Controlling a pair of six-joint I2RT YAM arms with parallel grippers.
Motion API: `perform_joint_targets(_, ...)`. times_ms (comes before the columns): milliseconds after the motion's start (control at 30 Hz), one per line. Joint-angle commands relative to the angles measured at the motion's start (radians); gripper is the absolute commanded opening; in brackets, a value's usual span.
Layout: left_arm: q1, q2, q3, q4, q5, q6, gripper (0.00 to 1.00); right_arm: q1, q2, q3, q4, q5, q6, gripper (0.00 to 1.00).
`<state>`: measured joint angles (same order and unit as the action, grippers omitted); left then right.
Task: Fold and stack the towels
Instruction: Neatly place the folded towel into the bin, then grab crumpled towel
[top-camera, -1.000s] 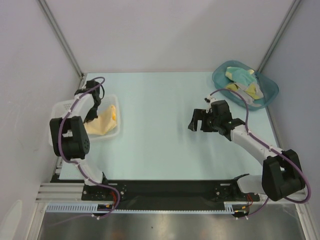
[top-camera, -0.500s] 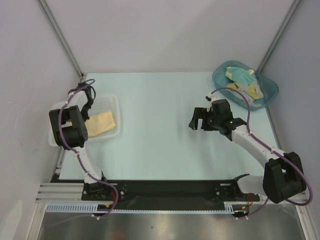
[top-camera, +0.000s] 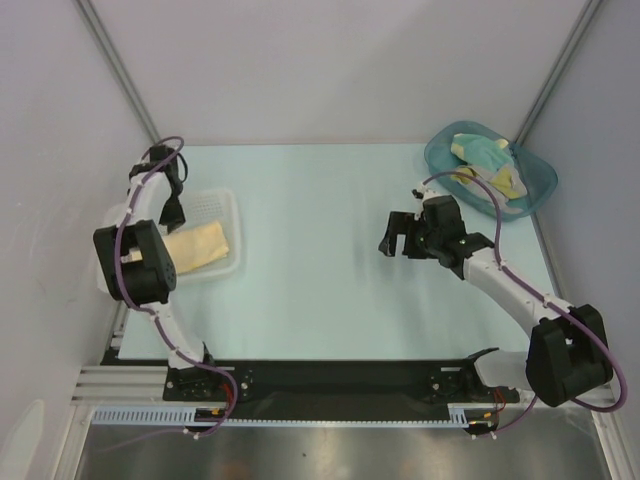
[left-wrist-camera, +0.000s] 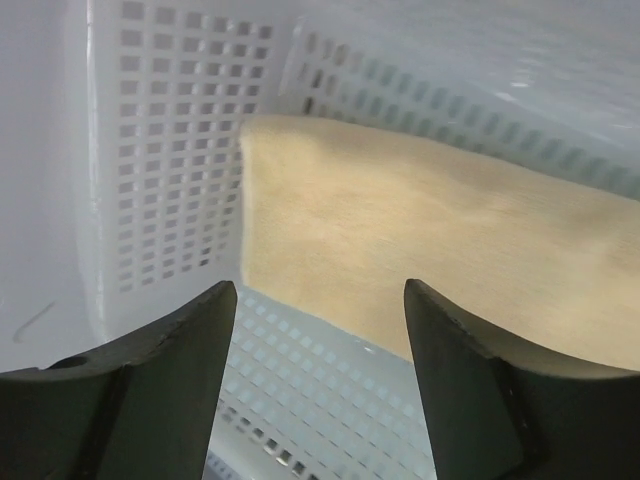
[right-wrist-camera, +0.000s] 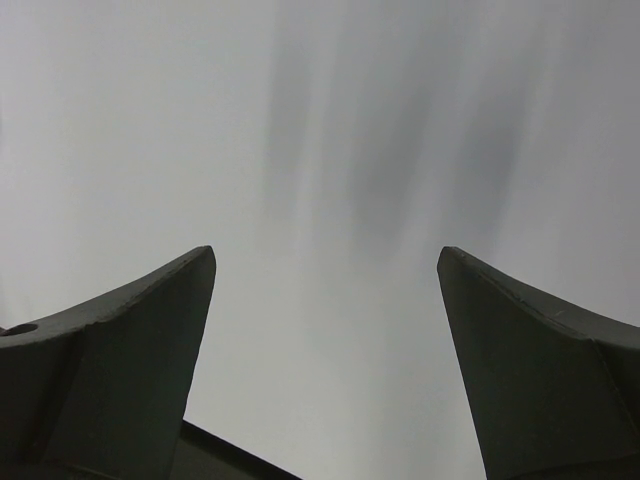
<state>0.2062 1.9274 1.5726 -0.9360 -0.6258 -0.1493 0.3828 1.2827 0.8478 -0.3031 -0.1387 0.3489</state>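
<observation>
A folded pale yellow towel (top-camera: 200, 243) (left-wrist-camera: 430, 235) lies flat in the white mesh basket (top-camera: 225, 205) at the table's left. My left gripper (top-camera: 172, 212) (left-wrist-camera: 318, 290) hovers over the basket's far left part, just behind the towel's edge. It is open, with nothing between its fingers. More towels (top-camera: 480, 152), pale yellow, teal and beige, lie crumpled in the teal tub (top-camera: 440, 160) at the far right. My right gripper (top-camera: 393, 238) (right-wrist-camera: 325, 255) hangs open and empty above the table, right of centre, well apart from the tub.
The basket's mesh wall (left-wrist-camera: 170, 160) rises close on the left of my left gripper. Grey enclosure walls with metal posts (top-camera: 120, 70) stand on three sides. The right arm's purple cable (top-camera: 470, 195) loops past the tub's near rim.
My left gripper has opened and let go of the yellow towel, which went from hanging draped to lying flat in the basket. The left arm drew back to the far left. The right arm barely moved.
</observation>
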Motion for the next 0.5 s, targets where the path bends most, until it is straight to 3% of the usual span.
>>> perform_joint_targets(0, -0.06, -0.177, 0.008, 0.051, 0.237, -0.024, 0.74, 0.013, -0.025, 0.083, -0.007, 0.039, 0.022, 1.0)
perform_joint_targets(67, -0.1, -0.287, -0.045, 0.136, 0.419, -0.039, 0.73, 0.011, -0.016, 0.138, -0.014, 0.088, 0.038, 1.0)
perform_joint_targets(200, -0.198, -0.464, -0.192, 0.308, 0.651, -0.082, 0.74, -0.031, 0.026, 0.264, -0.025, 0.211, 0.026, 1.0)
perform_joint_targets(367, -0.411, -0.55, -0.169, 0.328, 0.77, -0.088, 0.77, -0.192, 0.16, 0.48, -0.027, 0.304, -0.028, 1.0)
perform_joint_targets(467, -0.513, -0.588, -0.203, 0.37, 0.811, -0.082, 0.9, -0.304, 0.289, 0.568, -0.033, 0.358, -0.05, 1.0)
